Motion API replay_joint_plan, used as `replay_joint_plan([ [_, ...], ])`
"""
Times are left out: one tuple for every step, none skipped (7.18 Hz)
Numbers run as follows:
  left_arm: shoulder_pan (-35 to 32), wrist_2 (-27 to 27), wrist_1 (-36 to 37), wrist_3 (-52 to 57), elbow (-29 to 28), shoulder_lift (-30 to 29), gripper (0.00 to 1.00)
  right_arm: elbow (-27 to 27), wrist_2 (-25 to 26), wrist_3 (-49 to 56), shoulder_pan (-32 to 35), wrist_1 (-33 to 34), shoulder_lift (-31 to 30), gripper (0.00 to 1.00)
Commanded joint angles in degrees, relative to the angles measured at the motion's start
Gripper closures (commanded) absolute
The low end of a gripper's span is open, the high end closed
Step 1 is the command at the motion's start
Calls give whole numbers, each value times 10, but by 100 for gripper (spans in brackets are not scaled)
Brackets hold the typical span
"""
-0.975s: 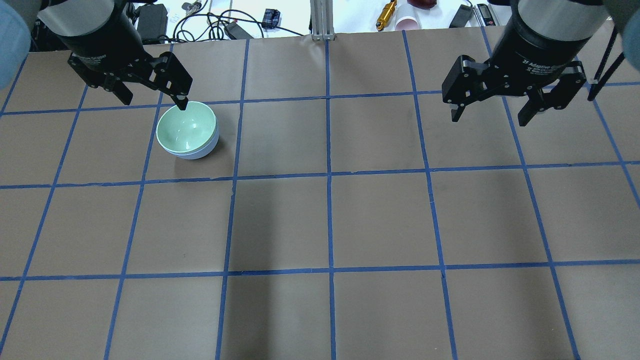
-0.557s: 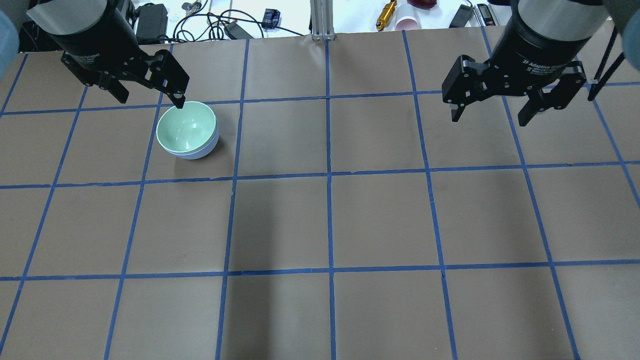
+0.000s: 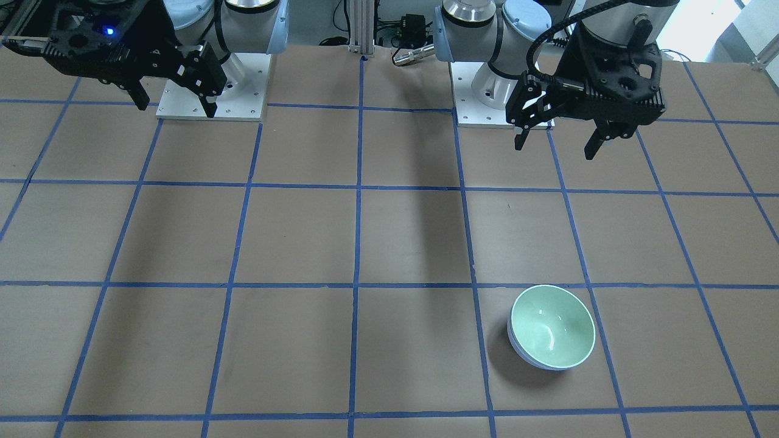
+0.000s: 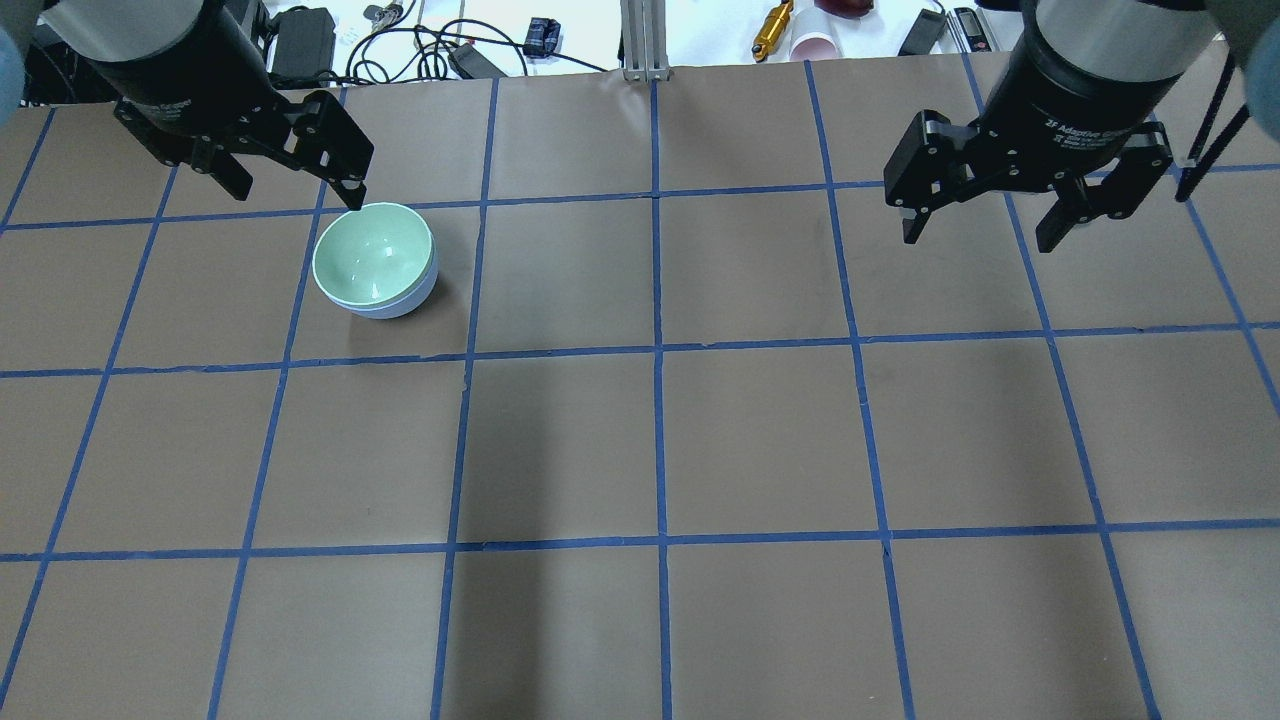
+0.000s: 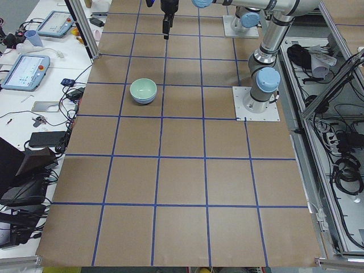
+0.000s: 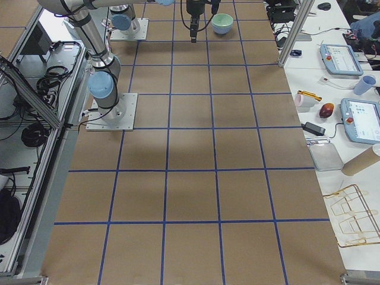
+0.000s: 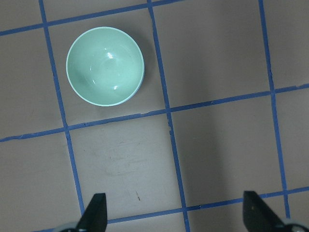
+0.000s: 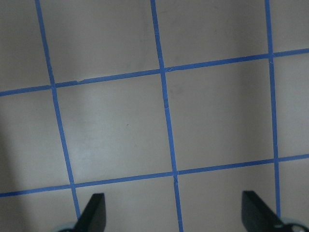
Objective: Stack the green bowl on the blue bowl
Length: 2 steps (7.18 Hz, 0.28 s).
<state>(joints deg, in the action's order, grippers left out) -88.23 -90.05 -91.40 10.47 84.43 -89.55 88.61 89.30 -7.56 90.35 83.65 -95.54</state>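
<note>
Found the worktop (image 4: pixel 760 440) covered in brown paper and ruled into squares with blue tape (image 4: pixel 657 350). Noted the blue bowl (image 4: pixel 410 305) standing upright directly on it inside one square, with the green bowl (image 4: pixel 374 255) nested within. Saw two white base plates (image 3: pixel 243 100) set flat at the robot's edge.

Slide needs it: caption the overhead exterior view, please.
Green bowl nested in blue bowl; left gripper and right gripper hang open, empty.

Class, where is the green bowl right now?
In the overhead view, the green bowl sits nested inside the blue bowl on the table's left side, far nearer the open left gripper than the right one.
</note>
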Motion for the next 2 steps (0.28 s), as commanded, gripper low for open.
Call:
replay_joint_plan([
  [1,-1,0,0,-1,1,0,1,0,0,0,0,0,0],
  [1,-2,0,0,0,1,0,0,0,0,0,-1,0,0],
])
